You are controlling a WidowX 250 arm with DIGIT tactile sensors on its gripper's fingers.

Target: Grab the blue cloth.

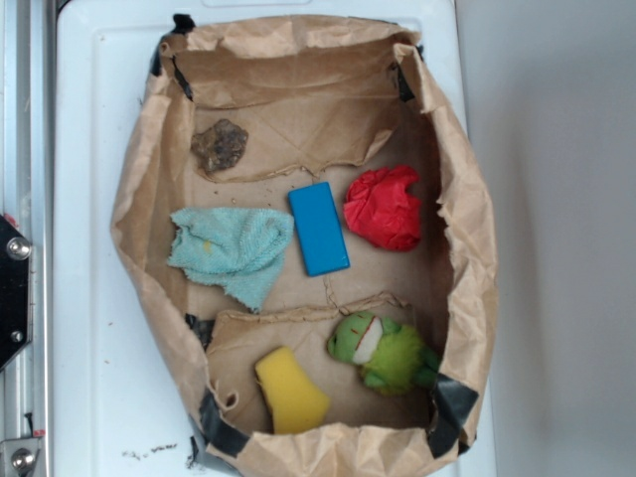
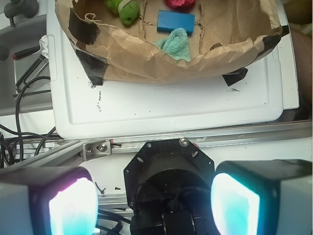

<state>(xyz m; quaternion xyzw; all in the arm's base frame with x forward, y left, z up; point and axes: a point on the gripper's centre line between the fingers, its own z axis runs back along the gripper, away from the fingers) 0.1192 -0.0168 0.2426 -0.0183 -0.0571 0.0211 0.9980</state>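
Your overhead view shows a brown paper bag (image 1: 139,199), its top rolled down into an open tray, sitting on a white board (image 1: 84,149). Working left to right inside it: the blue cloth (image 1: 231,248) lies flat and rumpled on the bag floor at centre-left, a small yellowish spot on its upper face and a frayed corner pointing down. Above it, near the back fold, sits a brown rock (image 1: 220,145). Just right of the cloth, close to its edge, lies a flat blue block (image 1: 319,228), long side running front to back. Below these, in the front section, a yellow sponge (image 1: 290,391) rests left of a green plush frog (image 1: 383,352). Furthest right in the middle row, a red wad (image 1: 385,207) sits near the block, not touching it.

Your wrist view looks at the bag from outside its left wall. The gripper (image 2: 154,203) hangs over the metal rail beside the board, well apart from the bag. Its two fingers (image 2: 71,208) stand spread wide at the bottom corners of the frame, pads glowing pale teal, with nothing between them. From here the cloth (image 2: 177,44) peeks over the crumpled paper wall, with the block (image 2: 176,21) just behind it and the frog (image 2: 122,8) to its left.
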